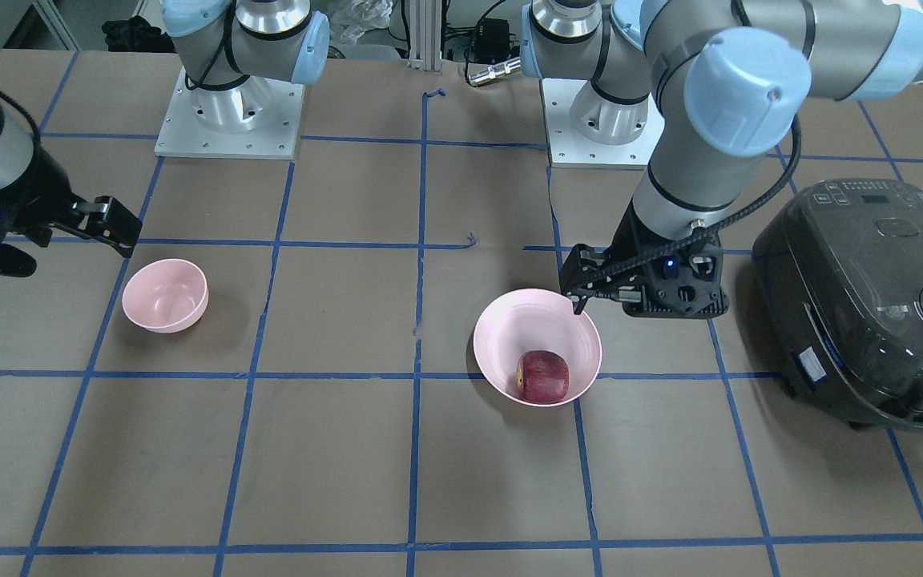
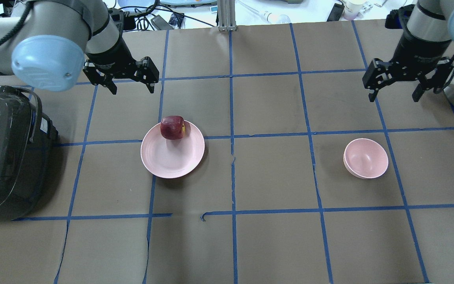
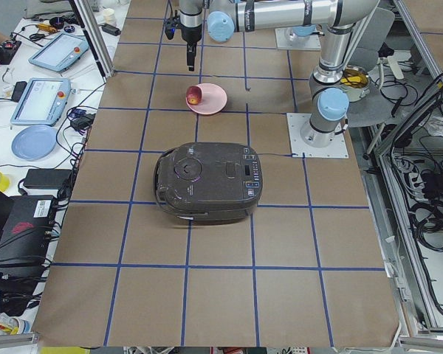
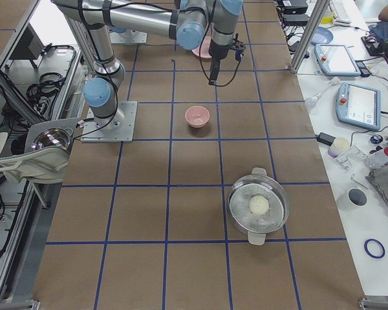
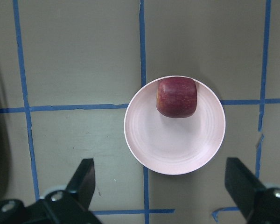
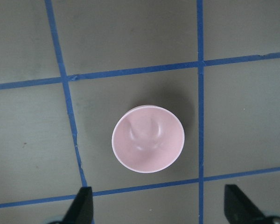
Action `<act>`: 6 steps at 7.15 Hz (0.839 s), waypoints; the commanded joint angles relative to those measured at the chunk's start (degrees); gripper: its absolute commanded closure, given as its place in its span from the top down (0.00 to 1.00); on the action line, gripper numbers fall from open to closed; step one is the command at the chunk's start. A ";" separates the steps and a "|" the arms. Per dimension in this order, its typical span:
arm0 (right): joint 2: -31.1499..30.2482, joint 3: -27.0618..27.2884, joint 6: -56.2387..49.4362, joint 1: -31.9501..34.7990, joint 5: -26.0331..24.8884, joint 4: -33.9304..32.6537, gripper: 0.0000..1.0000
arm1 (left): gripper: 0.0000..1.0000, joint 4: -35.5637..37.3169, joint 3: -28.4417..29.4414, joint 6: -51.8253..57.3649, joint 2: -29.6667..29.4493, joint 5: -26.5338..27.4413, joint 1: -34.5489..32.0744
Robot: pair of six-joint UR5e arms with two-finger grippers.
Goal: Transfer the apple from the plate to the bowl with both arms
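The apple (image 2: 172,127) sits on the plate (image 2: 172,157), close against its far rim, untouched. My left gripper (image 2: 132,90) hangs above the plate, clear of the fruit, fingers spread wide and empty. Well off to the right the bowl (image 2: 365,158) stands empty, with my right gripper (image 2: 393,98) above it, fingers also apart. I judge I should centre the left fingers over the apple, drop straight, straddle its widest part and close gently, so it doesn't roll off the rim.
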 commanded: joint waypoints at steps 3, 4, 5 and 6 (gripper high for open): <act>5.25 14.64 -12.06 -7.58 1.98 -14.05 1.00 | 1.00 16.37 -7.75 -0.10 -8.67 0.61 -2.34; 5.43 17.29 -12.24 -8.46 1.72 -17.38 1.00 | 1.00 17.69 -7.66 -0.11 -10.60 0.61 -2.78; 7.95 19.58 -12.07 -8.47 1.89 -20.46 1.00 | 1.00 18.58 -7.66 -0.45 -11.93 0.70 -3.39; 9.02 20.82 -12.16 -8.47 1.03 -22.49 1.00 | 1.00 19.19 -7.66 -2.37 -12.81 0.70 -4.27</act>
